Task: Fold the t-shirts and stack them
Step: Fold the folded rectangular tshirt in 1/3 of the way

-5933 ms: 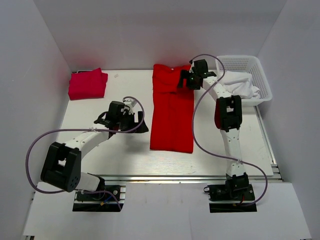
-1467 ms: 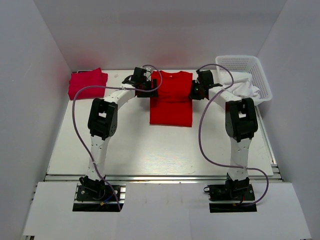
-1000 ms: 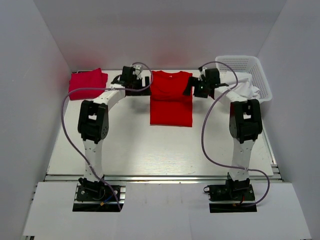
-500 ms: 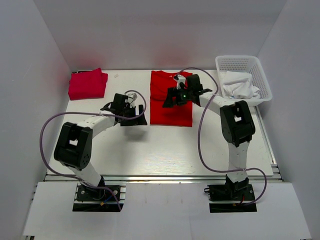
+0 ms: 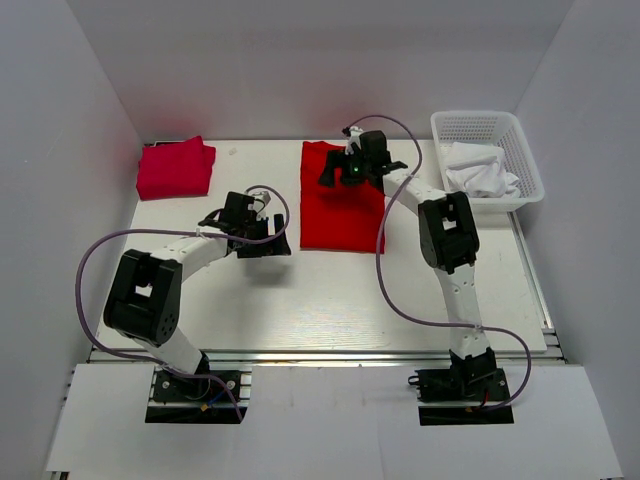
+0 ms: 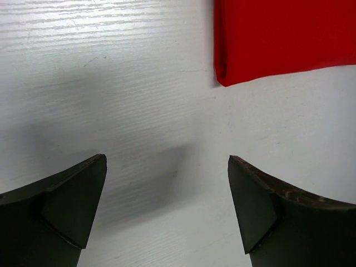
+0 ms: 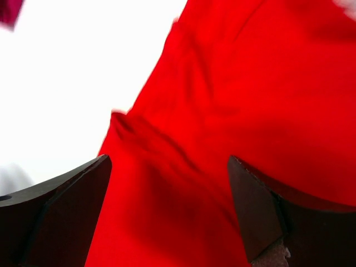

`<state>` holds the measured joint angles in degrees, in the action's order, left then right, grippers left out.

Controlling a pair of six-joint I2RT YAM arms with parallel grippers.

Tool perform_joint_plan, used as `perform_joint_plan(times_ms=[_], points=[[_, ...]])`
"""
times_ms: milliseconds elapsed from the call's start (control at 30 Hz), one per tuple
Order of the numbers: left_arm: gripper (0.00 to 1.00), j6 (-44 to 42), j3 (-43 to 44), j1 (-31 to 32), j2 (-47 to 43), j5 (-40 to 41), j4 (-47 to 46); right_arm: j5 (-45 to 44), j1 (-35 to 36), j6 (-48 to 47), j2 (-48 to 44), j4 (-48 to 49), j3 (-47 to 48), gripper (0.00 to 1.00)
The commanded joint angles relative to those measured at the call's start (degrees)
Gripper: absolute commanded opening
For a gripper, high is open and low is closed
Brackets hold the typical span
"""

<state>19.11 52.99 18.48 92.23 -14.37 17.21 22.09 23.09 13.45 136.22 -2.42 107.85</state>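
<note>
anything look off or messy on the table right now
Nothing spilled or damaged. The red t-shirt lies folded, with only a small ruck at one edge. The crimson t-shirt sits folded in the far left corner. White cloth lies bunched in the basket.

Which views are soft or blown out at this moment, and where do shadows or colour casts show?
Right wrist: blurred, the table burnt out to white, the red shirt oversaturated with soft creases. Left wrist: sharp, table grain clear, a soft shadow lying between the fingers. Top external: sharp and evenly lit, with a faint pink cast on the back wall.
</note>
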Motion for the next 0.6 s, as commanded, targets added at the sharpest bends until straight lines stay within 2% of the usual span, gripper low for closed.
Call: perform_joint_plan(times_ms=[0,33,167,333,367,433,500,567], points=[[1.00,-0.74,2.03,-0.11,-3.46,1.10,0.63,-4.95,-0.85,1.67,-0.61,2.51,5.70,0.90],[1.00,-0.74,2.03,-0.11,-3.46,1.10,0.11,-4.95,-1.12,1.58,-1.48,2.50,4.74,0.90],[1.00,-0.74,2.64,-0.11,-2.06,1.10,-1.74,-6.17,-1.29,1.49,-14.63,4.17,-15.07,0.90],[1.00,-1.89,6.06,0.42,3.48,-2.23,-5.25,-14.68,-2.26,6.74,-31.62,9.27,-38.02,0.90],[1.00,-1.89,7.46,0.42,4.62,-3.81,-5.26,-15.14,-2.61,6.85,-36.42,9.36,-40.24,0.90],[1.00,-2.41,8.87,0.42,8.40,-5.31,-5.96,-17.59,-3.31,7.73,-38.92,5.95,-46.29,0.90],[1.00,-2.94,10.89,0.94,11.82,-7.16,-6.57,-18.92,-3.66,8.08,-42.68,0.44,-48.43,0.90],[1.00,-2.94,12.13,1.47,13.76,-7.77,-6.58,-19.10,-3.76,8.08,-44.63,-0.66,-53.08,0.90]])
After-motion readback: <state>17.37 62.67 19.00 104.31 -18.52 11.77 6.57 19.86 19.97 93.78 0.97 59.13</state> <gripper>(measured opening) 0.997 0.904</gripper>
